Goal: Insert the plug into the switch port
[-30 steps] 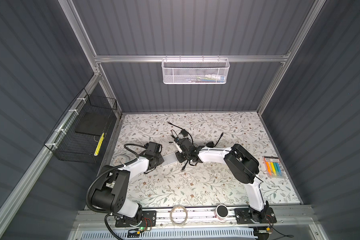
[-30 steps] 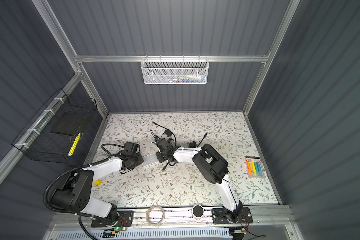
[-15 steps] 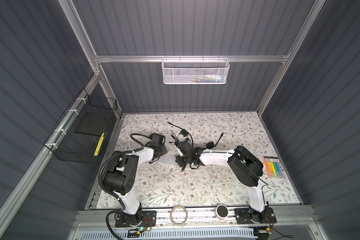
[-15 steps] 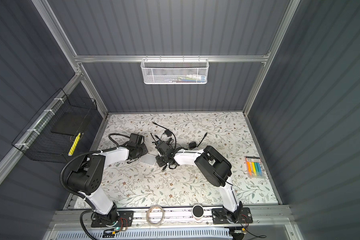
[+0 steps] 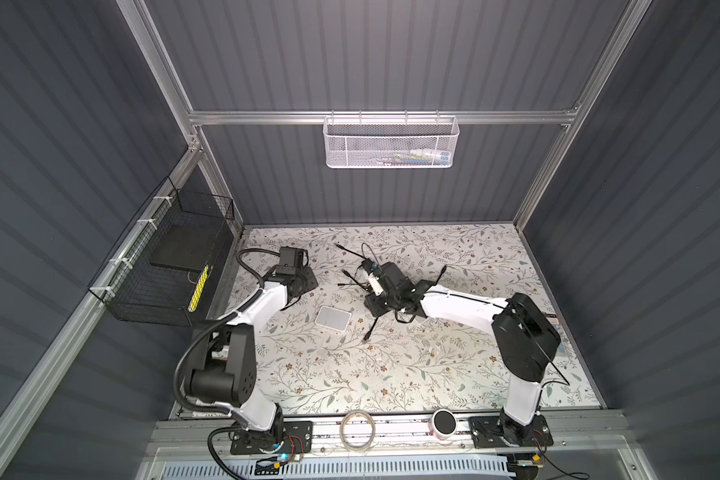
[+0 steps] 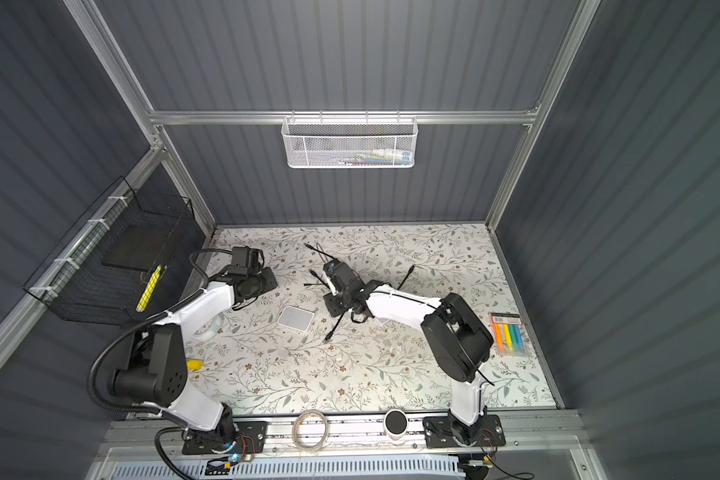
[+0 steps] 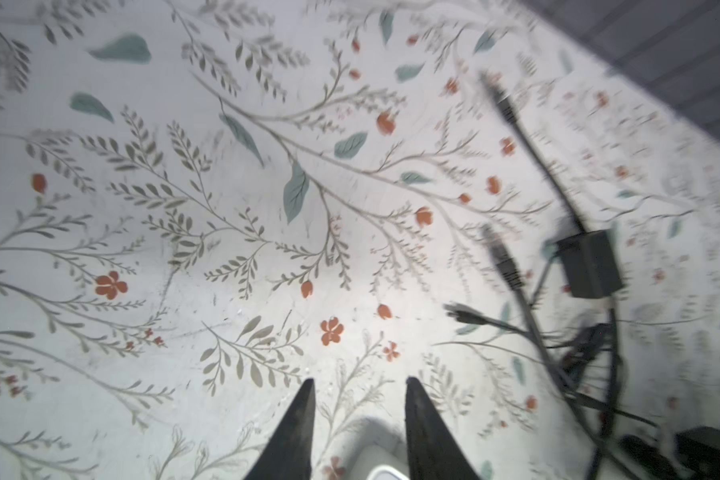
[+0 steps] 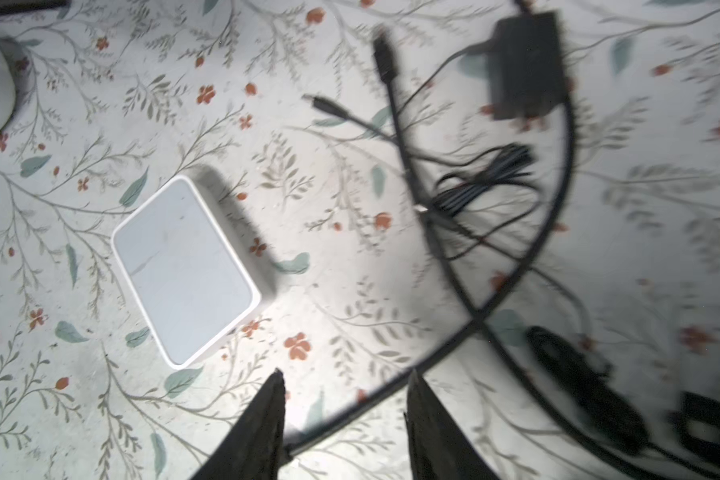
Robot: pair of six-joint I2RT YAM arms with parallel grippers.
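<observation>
Plug-tipped thin black cables lie in a loose tangle on the floral-patterned desk, just right of centre. Which plug suits the port I cannot tell. One plug end rests near the right side of the white, rounded rectangular plastic switch without touching it. The switch lies flat, left of the tangle, and its ports show in no view. A boxy black power adapter sits at the tangle's far side.

The right gripper hangs over the tangle with its jaws spread. One cable runs across beneath them, but nothing is pinched. The left gripper hovers over bare desk, far and left of the switch, jaws also spread and empty.

The main risk is closing on a cable mid-length rather than on a plug body, so the plug would dangle and could not be aimed. Lifting one strand could also drag its crossed neighbours and the adapter along, or knock the switch. With nothing bracing that light box, a push at the port would probably just slide it away.
</observation>
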